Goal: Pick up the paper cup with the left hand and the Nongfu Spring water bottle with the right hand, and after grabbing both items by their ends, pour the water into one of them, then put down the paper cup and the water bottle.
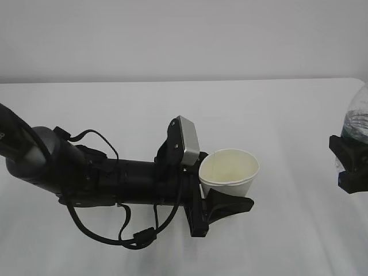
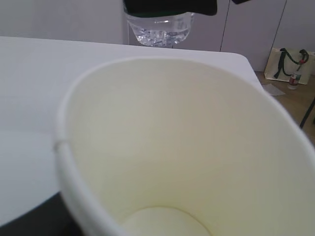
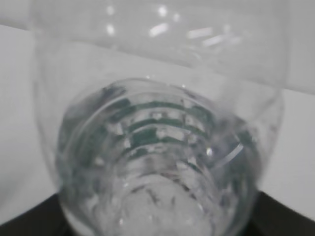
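The paper cup (image 1: 229,171) stands upright just right of centre, white outside and cream inside, and my left gripper (image 1: 230,187) is shut on its lower body, with one black finger (image 1: 231,204) showing in front. In the left wrist view the cup's inside (image 2: 177,147) fills the frame and looks dry. At the right edge my right gripper (image 1: 351,164) is shut on the Nongfu Spring water bottle (image 1: 356,118), which is mostly cut off. The right wrist view looks along the clear ribbed bottle (image 3: 157,147), its green label showing through. The bottle's base (image 2: 158,28) appears beyond the cup.
The white table (image 1: 115,109) stretches behind and to both sides of the cup. My left arm (image 1: 86,172) lies across its left half with loose cables (image 1: 135,236). Past the table's far right corner, a bag (image 2: 288,66) sits on the floor.
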You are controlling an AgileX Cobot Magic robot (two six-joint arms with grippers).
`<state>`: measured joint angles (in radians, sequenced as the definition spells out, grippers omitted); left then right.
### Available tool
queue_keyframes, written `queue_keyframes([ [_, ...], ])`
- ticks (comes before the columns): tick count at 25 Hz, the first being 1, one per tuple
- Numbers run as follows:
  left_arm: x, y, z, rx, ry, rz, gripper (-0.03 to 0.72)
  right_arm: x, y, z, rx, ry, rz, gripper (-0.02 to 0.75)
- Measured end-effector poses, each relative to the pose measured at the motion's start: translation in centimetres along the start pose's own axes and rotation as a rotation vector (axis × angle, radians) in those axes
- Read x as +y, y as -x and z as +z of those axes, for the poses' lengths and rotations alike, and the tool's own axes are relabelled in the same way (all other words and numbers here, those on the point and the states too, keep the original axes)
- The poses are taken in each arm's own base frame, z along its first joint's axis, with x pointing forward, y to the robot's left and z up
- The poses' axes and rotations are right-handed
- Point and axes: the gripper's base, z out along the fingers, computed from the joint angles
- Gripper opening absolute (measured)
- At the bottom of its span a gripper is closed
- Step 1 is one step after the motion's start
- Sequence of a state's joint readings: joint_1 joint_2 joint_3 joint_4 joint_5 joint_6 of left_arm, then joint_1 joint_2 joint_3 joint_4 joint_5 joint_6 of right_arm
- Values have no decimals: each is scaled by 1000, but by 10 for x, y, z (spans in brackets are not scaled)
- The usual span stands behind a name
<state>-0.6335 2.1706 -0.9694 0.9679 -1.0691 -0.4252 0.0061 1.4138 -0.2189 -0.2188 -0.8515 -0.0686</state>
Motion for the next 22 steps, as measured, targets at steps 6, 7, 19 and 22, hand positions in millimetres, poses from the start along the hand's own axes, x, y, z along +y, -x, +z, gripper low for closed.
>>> queue_keyframes([
  [6, 1, 0, 0, -1, 13, -18, 447, 0, 1, 0, 0, 3, -54, 427],
  [7, 2, 1, 1, -3, 14, -20, 447, 0, 2, 1, -1, 2, -76, 427],
  [19, -16, 4, 18, 25, -37, -34, 447, -1, 5, 3, -13, -1, -280, 427],
  [22, -25, 5, 24, 27, -63, -28, 447, -1, 5, 3, -11, -1, -355, 427],
])
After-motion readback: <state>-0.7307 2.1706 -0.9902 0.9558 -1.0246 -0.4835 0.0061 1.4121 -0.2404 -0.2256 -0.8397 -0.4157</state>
